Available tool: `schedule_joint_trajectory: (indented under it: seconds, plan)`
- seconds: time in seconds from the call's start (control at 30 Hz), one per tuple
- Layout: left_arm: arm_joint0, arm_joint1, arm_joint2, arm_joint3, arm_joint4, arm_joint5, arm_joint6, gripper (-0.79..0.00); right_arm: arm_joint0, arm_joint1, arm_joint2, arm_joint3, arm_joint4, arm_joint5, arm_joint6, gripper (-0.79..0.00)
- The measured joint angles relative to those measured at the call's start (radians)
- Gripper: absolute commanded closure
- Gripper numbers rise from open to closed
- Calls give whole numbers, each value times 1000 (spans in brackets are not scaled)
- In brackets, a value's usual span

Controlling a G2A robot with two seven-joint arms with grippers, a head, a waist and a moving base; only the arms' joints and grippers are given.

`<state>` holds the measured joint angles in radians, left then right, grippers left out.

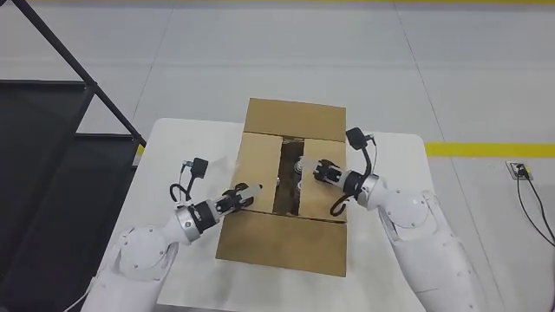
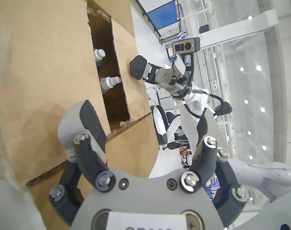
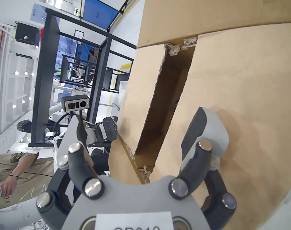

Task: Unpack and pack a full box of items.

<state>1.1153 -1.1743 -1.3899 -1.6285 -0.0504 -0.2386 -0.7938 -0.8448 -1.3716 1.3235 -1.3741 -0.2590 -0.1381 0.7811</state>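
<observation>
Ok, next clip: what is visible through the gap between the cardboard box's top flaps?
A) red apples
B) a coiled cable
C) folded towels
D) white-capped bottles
D: the left wrist view shows two white-capped bottles inside the cardboard box, seen through the narrow opening in its top.

White rounded arms point(image 1: 416, 225); gripper point(image 2: 146, 118) grey, black-padded; silver screws point(image 2: 104, 180); black cables point(image 2: 217, 99).

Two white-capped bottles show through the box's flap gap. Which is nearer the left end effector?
The white-capped bottle toward the gap's end closest to the left end effector; the other bottle sits farther along the gap in the brown cardboard box.
</observation>
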Motion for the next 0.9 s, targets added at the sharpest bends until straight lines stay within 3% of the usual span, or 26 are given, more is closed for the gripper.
schedule_joint_trajectory:
  seconds: [0.17,0.37,0.47,0.57,0.7,0.9]
  plan:
    - [92,24,-139,-77,-63,-25,-68,-785,-9,7,29,-30,30,-18,-32,-785]
    - [223,55,-338,-73,-137,-66,-191,-785,-11,9,33,-35,17,-13,-42,-785]
    - [270,66,-388,-64,-117,-88,-254,-785,-11,9,33,-34,17,-14,-42,-785]
    - [287,73,-380,-50,-100,-103,-306,-785,-16,8,41,-28,28,1,-70,-785]
    - [270,76,-322,-37,-103,-95,-360,-785,15,2,58,24,75,44,-227,-785]
    - [233,79,-237,-5,-70,-97,-390,-785,106,-10,37,158,18,99,-440,-785]
